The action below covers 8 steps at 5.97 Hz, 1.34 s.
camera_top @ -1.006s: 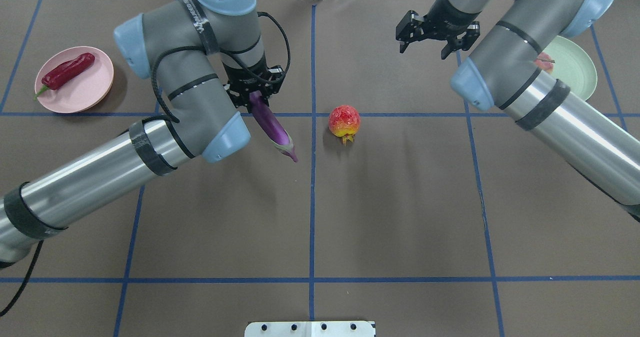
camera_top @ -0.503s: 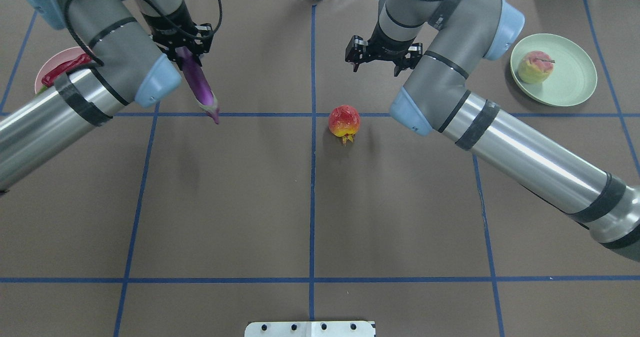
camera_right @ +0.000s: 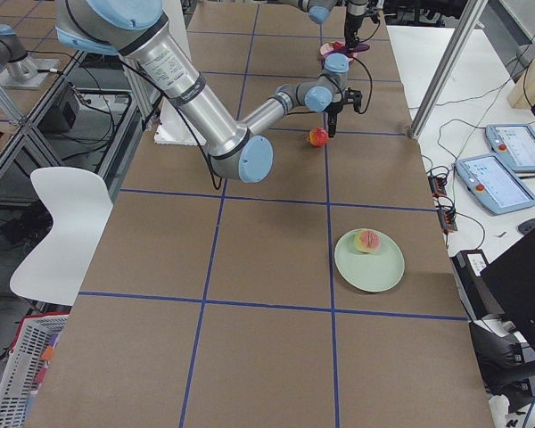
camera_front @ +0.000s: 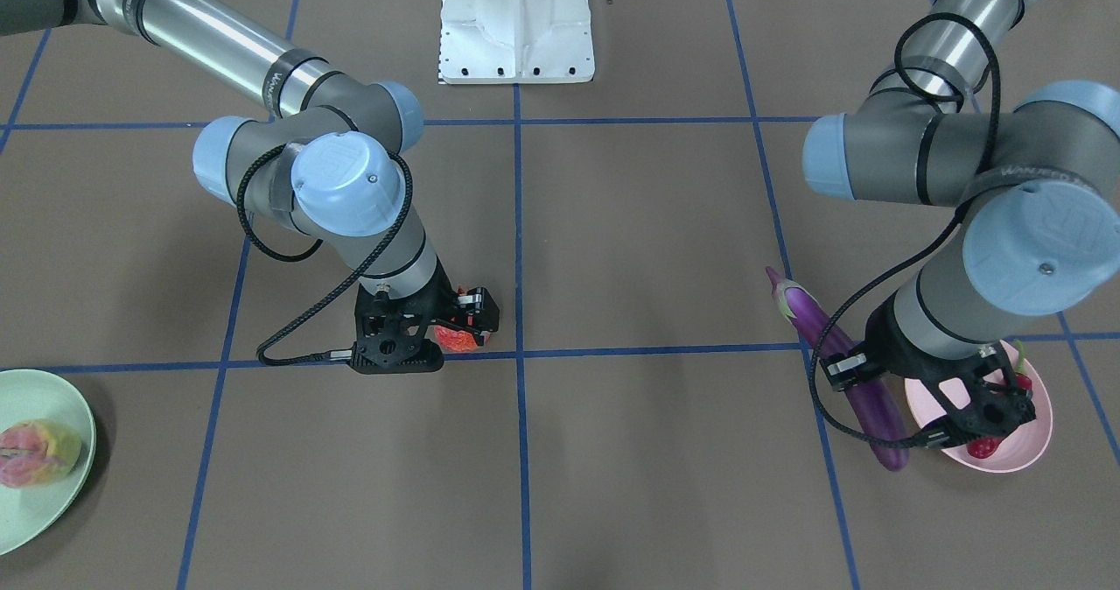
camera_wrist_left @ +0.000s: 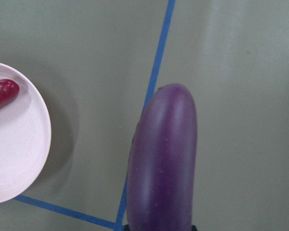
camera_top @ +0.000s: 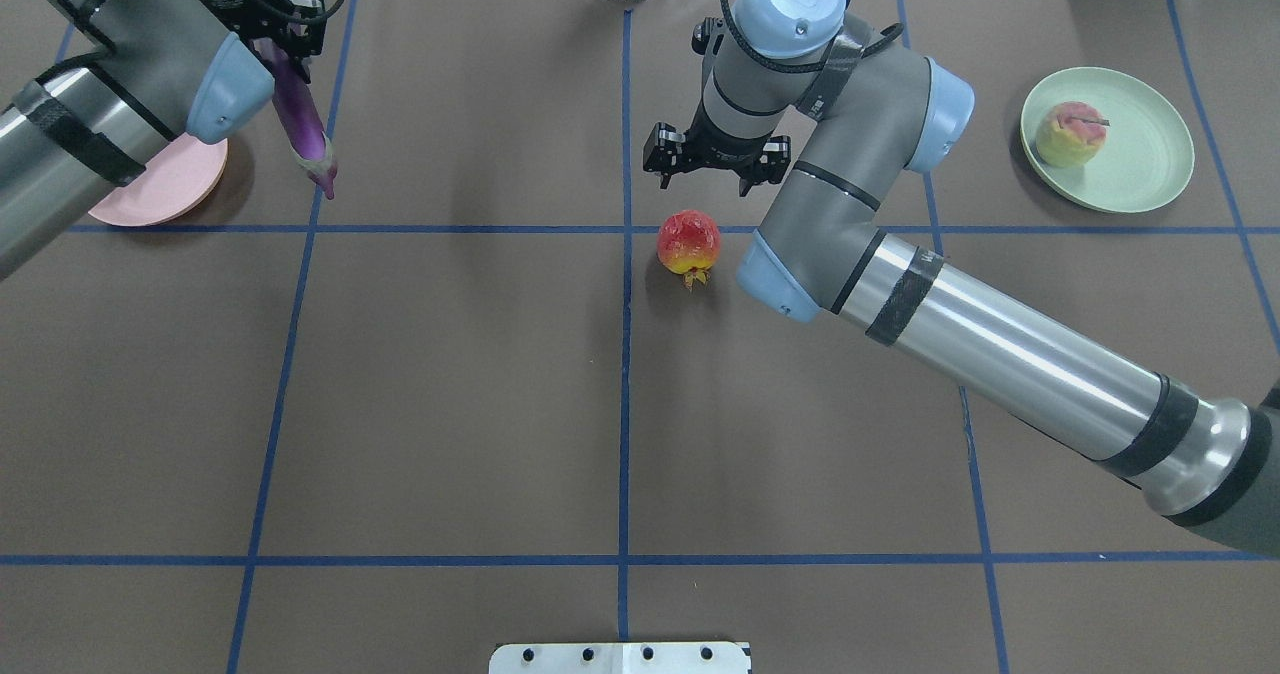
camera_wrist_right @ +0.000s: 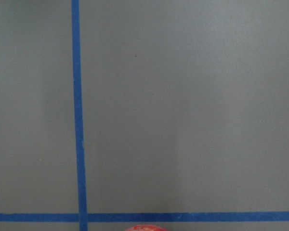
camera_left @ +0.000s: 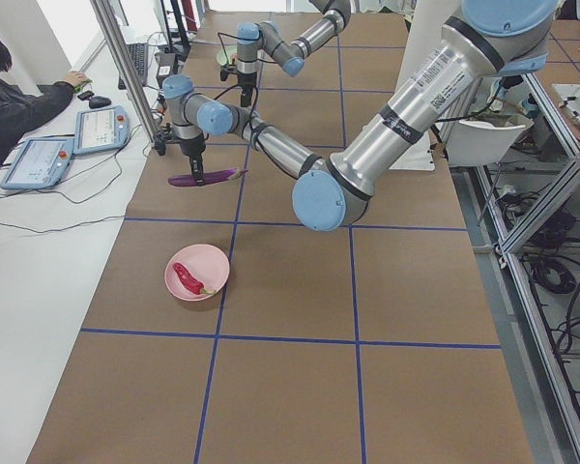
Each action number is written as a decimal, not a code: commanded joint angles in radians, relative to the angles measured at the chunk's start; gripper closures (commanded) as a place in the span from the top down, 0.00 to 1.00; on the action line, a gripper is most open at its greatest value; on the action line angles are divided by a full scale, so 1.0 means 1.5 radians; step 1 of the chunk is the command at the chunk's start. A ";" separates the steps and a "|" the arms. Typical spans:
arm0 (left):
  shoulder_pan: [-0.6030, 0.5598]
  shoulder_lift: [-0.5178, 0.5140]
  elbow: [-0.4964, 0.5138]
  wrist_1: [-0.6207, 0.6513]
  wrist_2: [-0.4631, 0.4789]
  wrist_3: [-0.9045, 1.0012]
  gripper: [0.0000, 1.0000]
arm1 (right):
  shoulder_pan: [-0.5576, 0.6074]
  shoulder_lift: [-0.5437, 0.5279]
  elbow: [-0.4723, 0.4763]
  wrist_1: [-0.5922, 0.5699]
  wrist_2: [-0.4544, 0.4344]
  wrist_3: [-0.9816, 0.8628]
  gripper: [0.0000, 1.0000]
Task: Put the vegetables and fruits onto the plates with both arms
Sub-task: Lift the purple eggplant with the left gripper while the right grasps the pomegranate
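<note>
My left gripper [camera_top: 285, 39] is shut on the purple eggplant [camera_top: 300, 114] and holds it in the air, cap end pointing toward the robot, just beside the pink plate [camera_top: 170, 189]. The wrist view shows the eggplant [camera_wrist_left: 164, 163] to the right of that plate [camera_wrist_left: 14, 154], where the red chili [camera_wrist_left: 2, 94] lies. My right gripper [camera_top: 708, 169] is open and empty, hanging just beyond the red-orange fruit [camera_top: 689, 242] on the table's middle. The right wrist view shows only the fruit's top edge [camera_wrist_right: 145, 228]. The peach [camera_top: 1068, 134] sits on the mint green plate [camera_top: 1140, 169] at the far right.
The brown mat has blue tape grid lines. The white robot base [camera_front: 516, 21] stands at the near edge. An operator [camera_left: 10, 87] and tablets [camera_left: 99, 129] are beyond the table's far side. My right forearm [camera_top: 1000, 354] crosses the right half of the table.
My left arm has carried the eggplant left and away, from the table's middle to beside the pink plate. My right gripper, open throughout, has swung left from the mint plate's side to just beyond the red-orange fruit.
</note>
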 commanded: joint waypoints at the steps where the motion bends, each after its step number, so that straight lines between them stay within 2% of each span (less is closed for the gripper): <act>1: -0.019 0.000 0.021 -0.002 0.000 0.021 0.00 | -0.024 -0.001 -0.002 -0.005 -0.007 0.003 0.99; 2: -0.038 0.001 0.040 -0.002 0.000 0.068 0.00 | -0.029 0.000 -0.011 -0.004 -0.007 0.002 0.99; 7: -0.057 0.001 0.058 -0.005 0.001 0.100 0.00 | -0.056 0.000 -0.041 -0.005 -0.033 0.002 0.98; 8: -0.064 0.001 0.072 -0.007 0.001 0.121 0.00 | -0.056 0.000 -0.041 -0.005 -0.034 0.003 0.58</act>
